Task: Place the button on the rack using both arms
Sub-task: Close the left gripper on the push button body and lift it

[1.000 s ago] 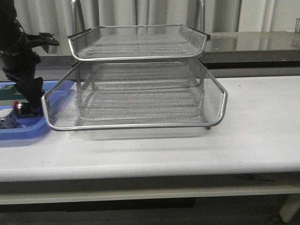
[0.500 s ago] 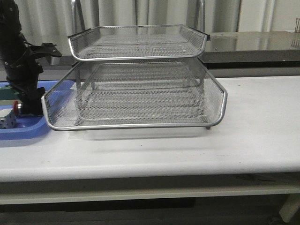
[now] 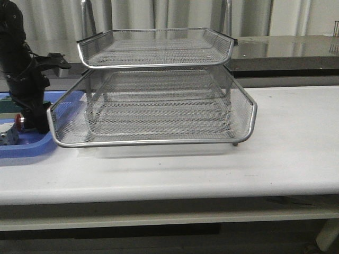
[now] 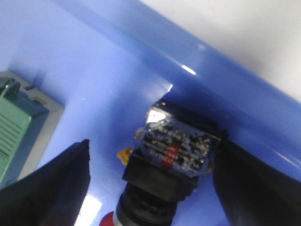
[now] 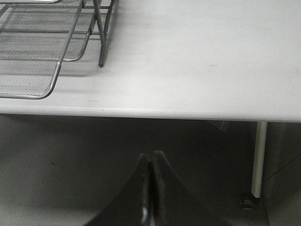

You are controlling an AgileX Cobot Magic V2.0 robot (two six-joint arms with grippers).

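Between the left claw's [image 4: 150, 188] parted fingers lies the button [image 4: 171, 162]; pickup underway, closing comes next.

Pale curtains [image 3: 159, 13] hang across the top of the frame, above a dark counter [image 3: 286, 50] behind the white table [image 3: 286, 137].

I am seeing left gripper [image 4: 155, 188] reaching down, fingers apparently spread; right gripper [image 5: 150, 188] hanging with fingers pressed together.
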